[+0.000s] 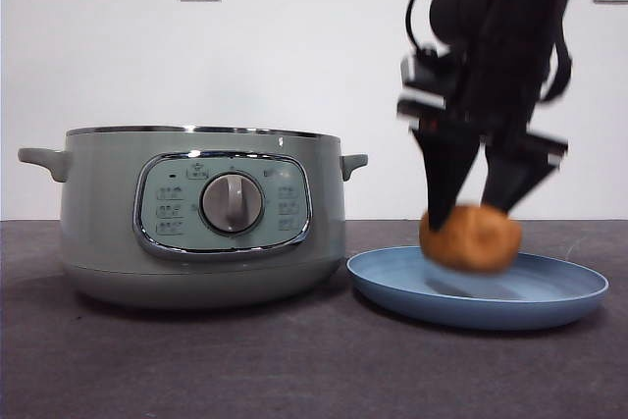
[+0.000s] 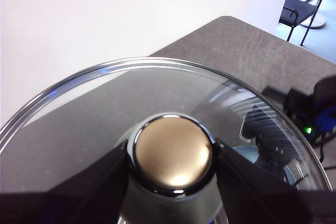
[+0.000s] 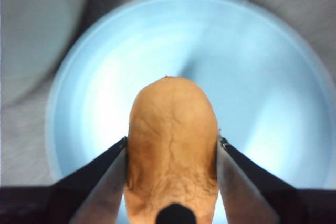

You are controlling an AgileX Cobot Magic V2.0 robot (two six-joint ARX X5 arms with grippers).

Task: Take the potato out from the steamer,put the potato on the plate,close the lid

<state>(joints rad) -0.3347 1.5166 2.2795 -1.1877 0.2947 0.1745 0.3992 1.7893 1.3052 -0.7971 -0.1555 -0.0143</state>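
The right gripper (image 1: 478, 211) is clamped on the potato (image 1: 471, 238), one black jaw on each long flank, and hangs it just above the plate (image 1: 549, 303). In the right wrist view the potato (image 3: 171, 150) fills the gap between the jaws with the plate (image 3: 273, 77) spread directly beneath it, so it sits roughly over the middle of the dish. The front view is motion-blurred here, and I cannot tell whether the potato's underside is touching the plate yet or is only a little above it.

The potato looks firm and matte-skinned — it should take a squeeze without slipping, and it seems light enough for a side grip across the narrow waist, as it is held now. Being oval, it may roll a little once let go; the low rim should stop it.

Off to the side of that gripper stands the steamer (image 1: 196, 223), its top open, with a curved pale edge that is probably the steamer (image 3: 31, 30) showing near the plate in the right wrist view. Its inside is hidden from the low front camera.

The left gripper (image 2: 172, 157) grips the knob of the lid (image 2: 94, 124), jaws pressed against both sides. The glass is stiff, fragile and slick — the knob is the only sensible hold. This arm is outside the front view, so the lid's height over the table cannot be judged.
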